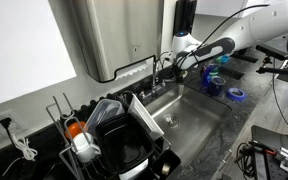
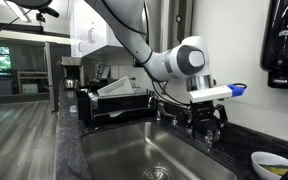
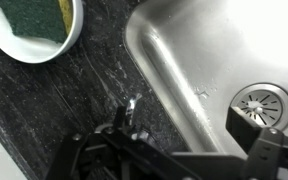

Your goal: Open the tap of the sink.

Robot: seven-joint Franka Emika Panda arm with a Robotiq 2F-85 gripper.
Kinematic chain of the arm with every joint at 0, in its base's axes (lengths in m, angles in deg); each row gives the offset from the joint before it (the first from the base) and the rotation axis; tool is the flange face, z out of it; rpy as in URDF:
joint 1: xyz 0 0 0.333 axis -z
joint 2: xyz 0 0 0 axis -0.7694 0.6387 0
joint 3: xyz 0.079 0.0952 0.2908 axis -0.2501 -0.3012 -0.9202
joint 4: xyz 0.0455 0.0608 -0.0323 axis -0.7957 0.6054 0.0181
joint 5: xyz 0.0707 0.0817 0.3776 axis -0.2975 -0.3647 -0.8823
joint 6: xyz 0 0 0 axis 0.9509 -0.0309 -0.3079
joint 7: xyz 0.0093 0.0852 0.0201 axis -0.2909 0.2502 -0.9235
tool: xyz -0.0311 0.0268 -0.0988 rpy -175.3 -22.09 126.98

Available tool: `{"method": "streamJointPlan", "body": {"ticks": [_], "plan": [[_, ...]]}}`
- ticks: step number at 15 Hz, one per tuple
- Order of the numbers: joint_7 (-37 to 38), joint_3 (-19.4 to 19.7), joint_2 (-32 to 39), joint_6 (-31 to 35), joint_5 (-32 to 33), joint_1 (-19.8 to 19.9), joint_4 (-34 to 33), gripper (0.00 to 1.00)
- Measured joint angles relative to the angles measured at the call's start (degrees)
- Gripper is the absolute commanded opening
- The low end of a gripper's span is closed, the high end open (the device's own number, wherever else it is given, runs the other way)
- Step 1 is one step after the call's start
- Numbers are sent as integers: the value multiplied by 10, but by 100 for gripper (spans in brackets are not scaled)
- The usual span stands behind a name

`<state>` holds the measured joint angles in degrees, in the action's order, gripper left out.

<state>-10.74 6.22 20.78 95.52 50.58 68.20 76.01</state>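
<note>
The steel sink (image 1: pixel 196 122) is set in a dark speckled countertop and shows in both exterior views (image 2: pixel 119 150). The wrist view shows its rim (image 3: pixel 174 60) and round drain (image 3: pixel 262 103). The thin chrome tap (image 1: pixel 160 70) stands at the back edge (image 2: pixel 164 104). My gripper (image 1: pixel 172 62) hangs just above the counter beside the tap (image 2: pixel 208 128). In the wrist view its jaws (image 3: pixel 184 125) are open. A small chrome tap handle (image 3: pixel 132 103) stands right by one finger. I cannot tell if they touch.
A black dish rack (image 1: pixel 104 135) full of dishes stands beside the sink (image 2: pixel 114 100). A large steel box (image 1: pixel 109 35) hangs on the wall above. A white bowl with a green sponge (image 3: pixel 29 25) sits on the counter. Blue items (image 1: pixel 216 80) lie behind the basin.
</note>
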Motion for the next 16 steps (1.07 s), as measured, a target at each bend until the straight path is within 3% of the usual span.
{"method": "streamJointPlan", "body": {"ticks": [16], "plan": [[-20,-7,-11,-19,-31,0,11,100]]}}
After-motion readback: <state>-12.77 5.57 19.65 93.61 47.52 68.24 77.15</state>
